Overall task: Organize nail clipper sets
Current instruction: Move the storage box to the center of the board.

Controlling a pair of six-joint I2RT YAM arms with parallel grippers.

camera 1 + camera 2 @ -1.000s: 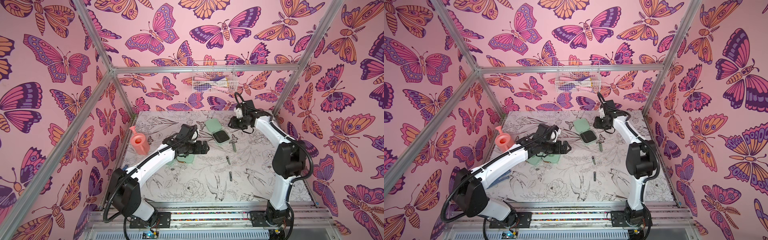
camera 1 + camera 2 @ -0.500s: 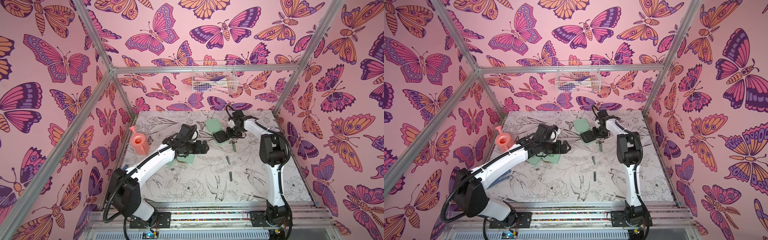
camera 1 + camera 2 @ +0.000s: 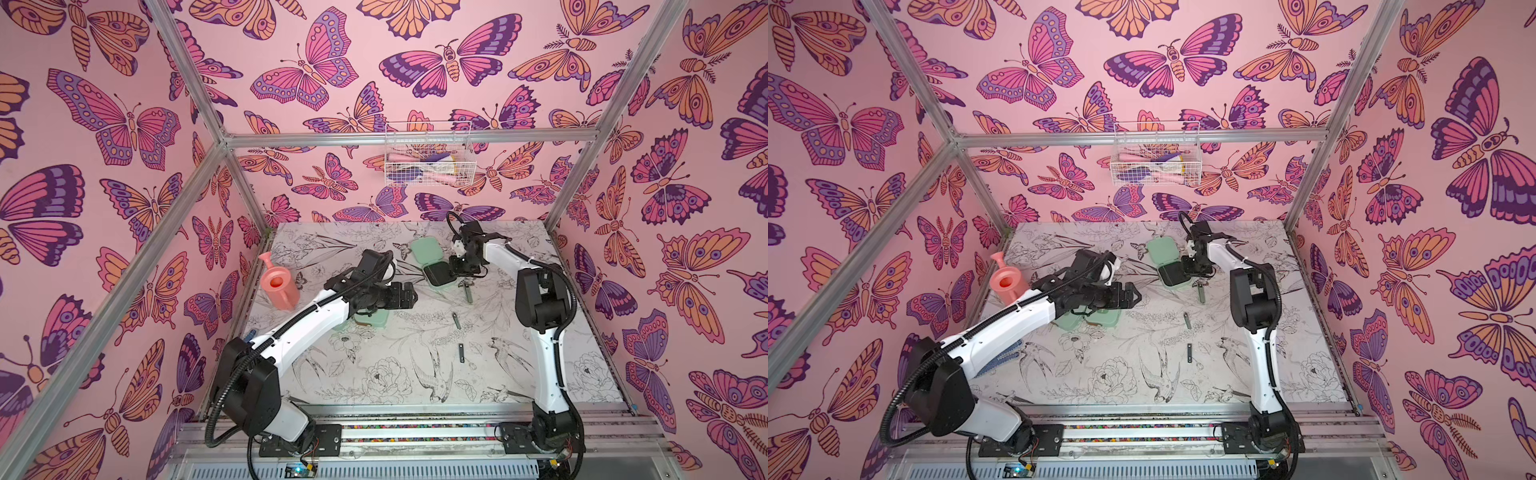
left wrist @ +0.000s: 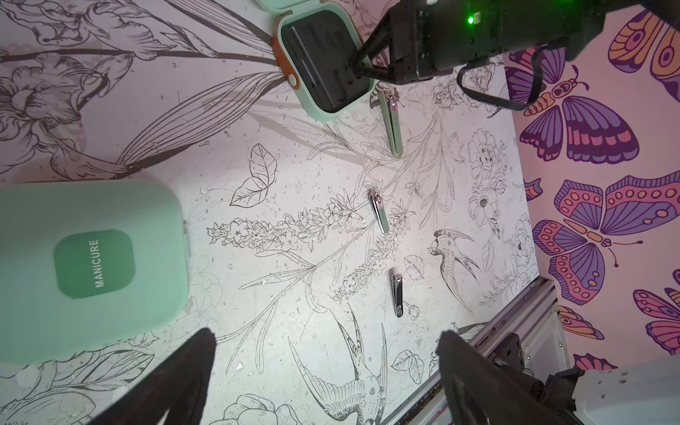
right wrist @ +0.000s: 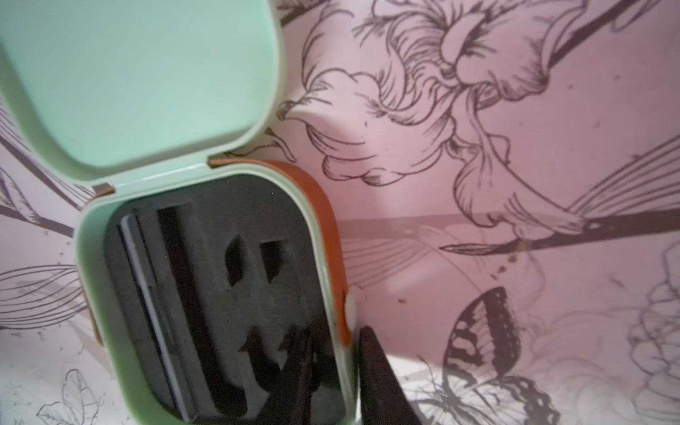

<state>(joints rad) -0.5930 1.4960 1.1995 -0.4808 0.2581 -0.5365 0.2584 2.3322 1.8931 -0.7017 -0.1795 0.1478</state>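
My right hand (image 5: pixel 336 331) has swung down to the open mint-green hinged plastic case (image 5: pixel 88 265) at the back of the table (image 3: pixel 374 374) and pinches its side wall; an off-centre pull may tip it.

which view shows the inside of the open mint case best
The right wrist view: the open case is close up, foam slots and lid clear. The left wrist view shows the case smaller, one corner behind the right gripper. In both top views the case is too small to show the slots.
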